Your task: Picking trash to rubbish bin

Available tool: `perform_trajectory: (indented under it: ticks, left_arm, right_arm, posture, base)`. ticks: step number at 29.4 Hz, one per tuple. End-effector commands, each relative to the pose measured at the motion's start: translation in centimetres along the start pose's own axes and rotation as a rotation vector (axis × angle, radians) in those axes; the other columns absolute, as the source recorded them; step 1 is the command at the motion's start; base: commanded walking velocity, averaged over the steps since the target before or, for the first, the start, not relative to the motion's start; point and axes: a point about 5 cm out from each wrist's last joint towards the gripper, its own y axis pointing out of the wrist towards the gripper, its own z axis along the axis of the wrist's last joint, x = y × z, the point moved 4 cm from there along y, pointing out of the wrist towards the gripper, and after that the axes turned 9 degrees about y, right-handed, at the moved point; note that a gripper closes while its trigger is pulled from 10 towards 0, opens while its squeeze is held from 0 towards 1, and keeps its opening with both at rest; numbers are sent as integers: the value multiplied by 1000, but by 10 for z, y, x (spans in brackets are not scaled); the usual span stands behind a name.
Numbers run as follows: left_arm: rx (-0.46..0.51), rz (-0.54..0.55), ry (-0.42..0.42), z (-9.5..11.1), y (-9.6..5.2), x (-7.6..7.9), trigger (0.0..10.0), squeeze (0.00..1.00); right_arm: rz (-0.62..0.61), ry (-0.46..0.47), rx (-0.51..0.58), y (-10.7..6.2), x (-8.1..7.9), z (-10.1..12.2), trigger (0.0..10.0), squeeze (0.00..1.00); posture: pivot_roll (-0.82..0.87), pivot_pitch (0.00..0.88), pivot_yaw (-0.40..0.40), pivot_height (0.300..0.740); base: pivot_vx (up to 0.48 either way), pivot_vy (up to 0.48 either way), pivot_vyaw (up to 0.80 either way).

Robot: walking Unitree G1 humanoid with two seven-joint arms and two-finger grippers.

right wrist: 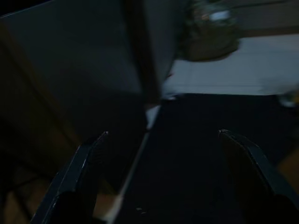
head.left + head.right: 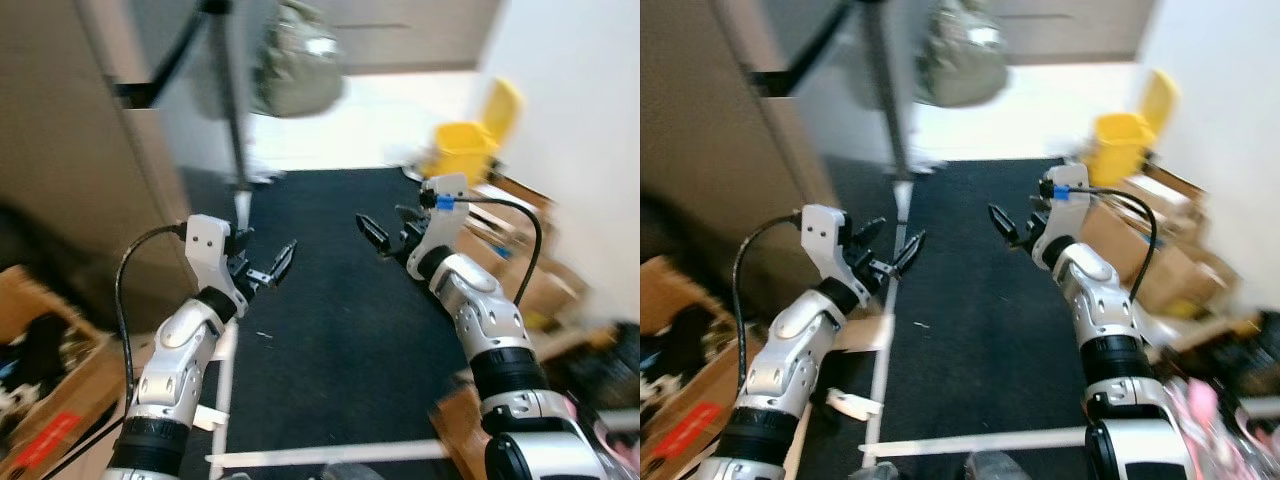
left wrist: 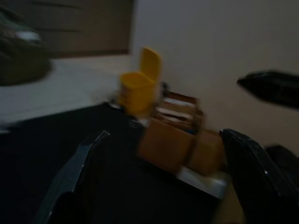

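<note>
Nearest the head camera, both silver arms are raised over the black mat (image 2: 330, 330), and the picture is smeared with motion blur. Starting at the left: open cardboard boxes (image 2: 45, 370) sit off the mat's left edge, with a red label showing on one. A white strip (image 2: 228, 370) runs along that left edge, and another runs across the near edge.

The left gripper (image 2: 268, 266) hangs above the mat close to its left edge, black fingers spread apart, nothing between them. In its wrist view the two fingers (image 3: 77, 172) stand wide, and the opposite gripper's dark tip pokes in at the side.

Up the middle, a dark pole (image 2: 228, 100) rises from the mat's far left corner, with a bulging grey-green bag (image 2: 295, 60) behind it on the pale floor beyond the far edge.

The right gripper (image 2: 388, 236) is above the mat's right half, fingers apart and holding nothing; the wrist view confirms the gap between the fingers (image 1: 77, 172).

At the mat's far right corner stands the yellow rubbish bin (image 2: 470, 140), upright, its long axis vertical, its lid tipped up and back toward the white wall (image 2: 570, 120), its mouth facing up. Just nearer along the right edge: brown cardboard boxes (image 2: 520, 270). Whether any trash lies on the mat, the blur won't let me tell.
</note>
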Motion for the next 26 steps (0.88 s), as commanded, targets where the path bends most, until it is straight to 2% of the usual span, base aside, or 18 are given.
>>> perform_trajectory:
  ticks: [1, 9, 14, 19, 26]
  left_arm:
    - [5, -3, -2, -1, -2, 1, 10000, 0]
    - [14, -14, 1, -1, -2, 1, 10000, 0]
    - [26, -50, -13, 0, 0, 4, 10000, 0]
    - [56, -84, -56, 3, 1, 7, 10000, 0]
    - [68, -87, -76, 4, 1, 6, 10000, 0]
  right_arm:
    - [-1, -1, 3, -4, 0, -3, 10000, 0]
    - [8, -42, 13, -7, -2, -2, 10000, 0]
    - [21, -69, 34, 2, -6, 7, 10000, 0]
    - [53, -29, 14, 5, -10, 2, 10000, 0]
    - [68, -40, 12, 5, -11, 2, 10000, 0]
  posture:
    - [-29, 0, -24, 740]
    - [-36, 0, -24, 740]
    - [-34, 0, -25, 740]
    - [-38, 0, -23, 740]
    - [-46, 0, -17, 740]
  base:
    - [0, 0, -719]
    - [0, 0, -719]
    - [0, 0, -720]
    - [0, 0, -728]
    - [0, 0, -731]
